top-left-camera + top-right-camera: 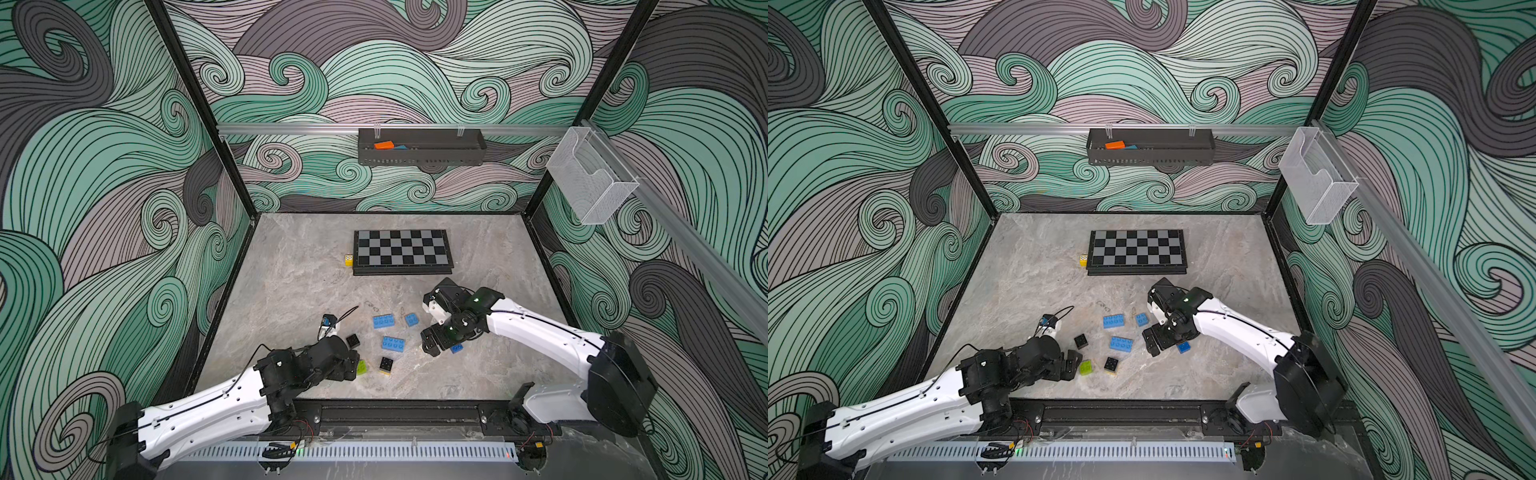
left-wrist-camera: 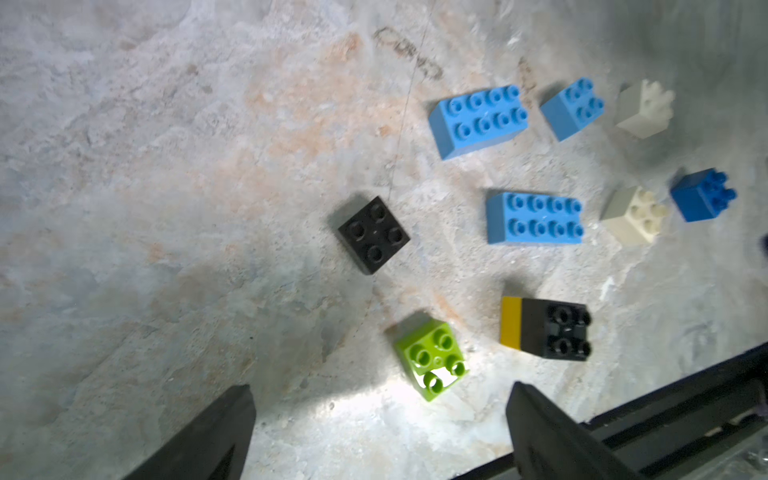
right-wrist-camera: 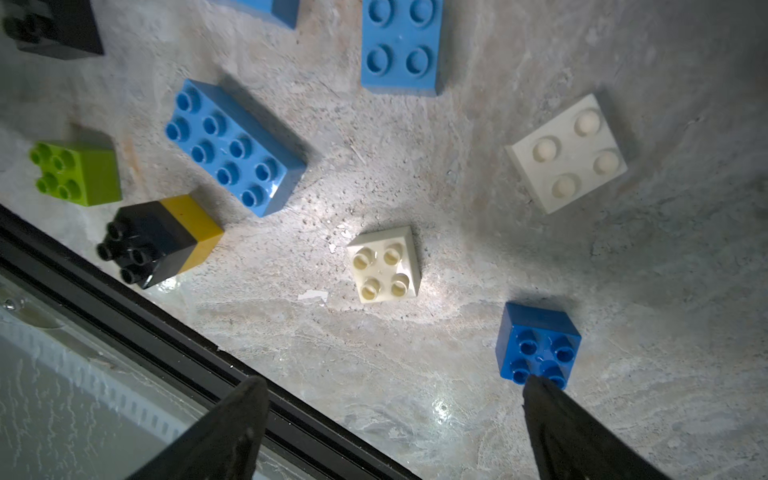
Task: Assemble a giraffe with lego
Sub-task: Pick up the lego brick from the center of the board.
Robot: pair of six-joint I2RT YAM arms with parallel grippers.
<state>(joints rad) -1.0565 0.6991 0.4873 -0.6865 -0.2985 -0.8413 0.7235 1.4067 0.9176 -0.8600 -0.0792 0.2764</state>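
No giraffe shows; the lego lies as loose bricks on the table. In the left wrist view my open left gripper (image 2: 380, 388) hovers just short of a lime green brick (image 2: 432, 359), with a black brick (image 2: 373, 234), a black-on-yellow stack (image 2: 544, 328) and two long blue bricks (image 2: 534, 218) beyond. My right gripper (image 3: 395, 380) is open over bare table. A dark blue square brick (image 3: 538, 340) sits at one fingertip and a white brick (image 3: 384, 264) lies ahead. Both grippers (image 1: 355, 363) (image 1: 430, 343) hold nothing.
A chessboard (image 1: 401, 251) lies at the back of the table with a small yellow die (image 1: 348, 260) beside it. A black wall tray (image 1: 422, 147) holds an orange block. The black front rail (image 3: 124, 299) runs close to the right gripper.
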